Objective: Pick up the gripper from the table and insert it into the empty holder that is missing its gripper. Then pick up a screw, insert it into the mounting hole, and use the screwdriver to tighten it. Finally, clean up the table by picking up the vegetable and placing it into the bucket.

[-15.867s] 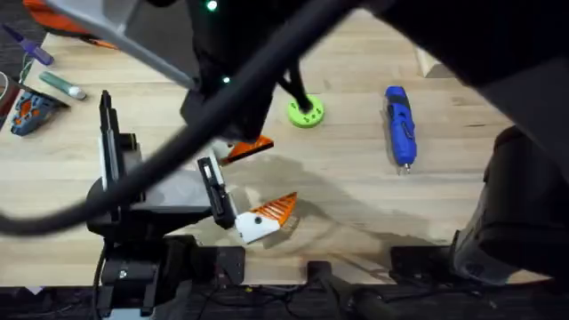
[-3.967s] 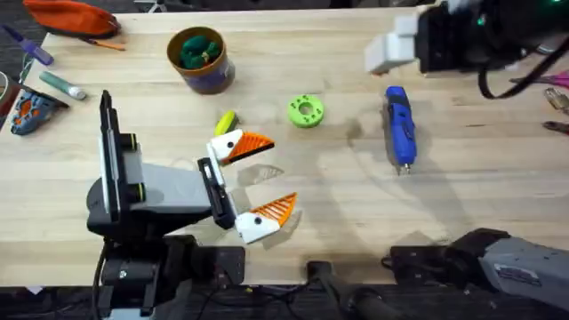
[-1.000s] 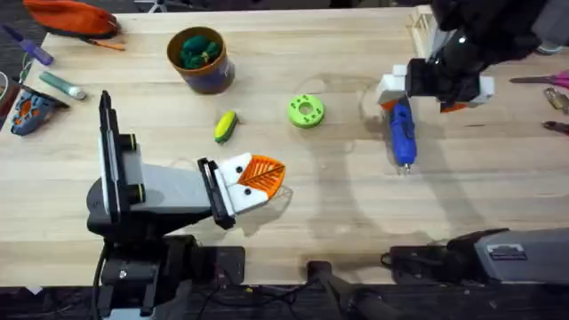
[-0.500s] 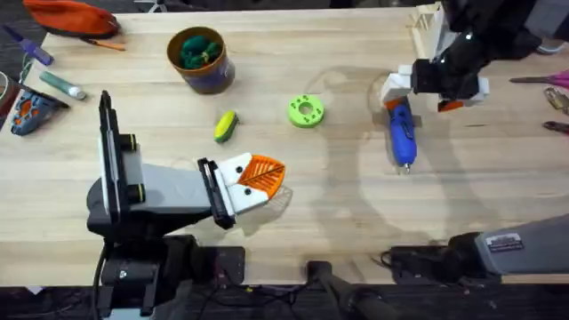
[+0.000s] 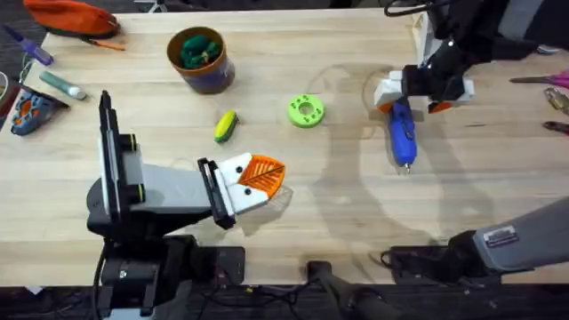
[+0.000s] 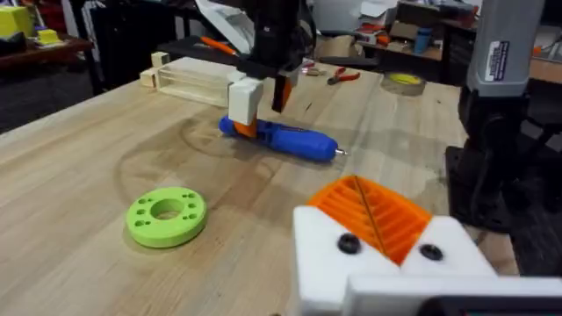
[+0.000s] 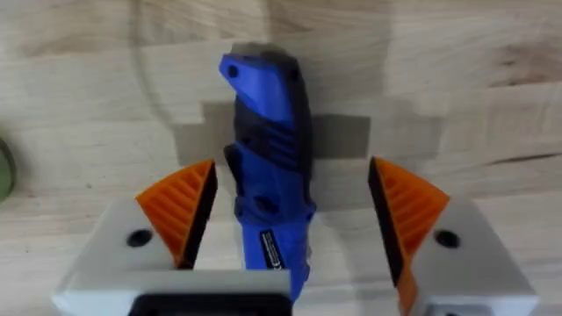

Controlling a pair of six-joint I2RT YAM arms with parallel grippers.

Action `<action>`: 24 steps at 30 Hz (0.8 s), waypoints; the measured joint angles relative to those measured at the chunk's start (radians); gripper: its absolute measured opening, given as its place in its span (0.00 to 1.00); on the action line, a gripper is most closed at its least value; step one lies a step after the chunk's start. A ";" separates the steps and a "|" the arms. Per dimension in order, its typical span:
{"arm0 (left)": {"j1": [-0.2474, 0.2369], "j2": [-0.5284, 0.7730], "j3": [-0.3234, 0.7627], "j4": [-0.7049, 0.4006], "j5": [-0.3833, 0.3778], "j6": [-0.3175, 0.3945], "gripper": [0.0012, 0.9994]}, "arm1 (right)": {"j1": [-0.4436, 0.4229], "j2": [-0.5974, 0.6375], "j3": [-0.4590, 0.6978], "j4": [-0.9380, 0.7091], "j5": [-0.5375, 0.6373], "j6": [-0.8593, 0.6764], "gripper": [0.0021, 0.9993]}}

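Observation:
The blue screwdriver [image 5: 401, 133] lies on the table at the right, tip toward me. My right gripper [image 5: 412, 96] is open and straddles its handle end. In the right wrist view the orange pads [image 7: 182, 213] stand on either side of the screwdriver [image 7: 268, 184] without touching it. My left gripper [image 5: 271, 174] rests shut near the table's middle, both white mounts bearing orange fingers [image 6: 369, 215]. The yellow vegetable [image 5: 226, 125] lies left of centre. The bucket [image 5: 210, 78] stands at the back left with a green leafy toy inside. No loose gripper, empty holder or loose screw is in view.
A flat green ring dish [image 5: 306, 111] sits between the vegetable and the screwdriver. A wooden block [image 5: 421, 27] stands behind the right gripper. An orange pouch [image 5: 71, 16], pens and small tools lie at the far left, and more tools [image 5: 544, 82] at the right edge.
The left gripper's fingers have come together since four seconds ago. The right arm came down over the screwdriver's handle end and in the last second shifted slightly left and nearer to it.

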 joint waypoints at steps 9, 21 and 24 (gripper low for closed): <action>0.000 0.000 0.000 0.000 0.000 0.000 0.01 | 0.000 0.073 0.000 0.011 0.000 -0.002 0.99; 0.000 0.000 0.000 0.000 0.000 0.000 0.01 | 0.000 0.093 0.001 0.011 -0.004 -0.002 0.99; 0.000 0.000 0.000 0.000 0.000 0.000 0.01 | 0.000 0.093 0.001 0.011 -0.004 -0.002 0.98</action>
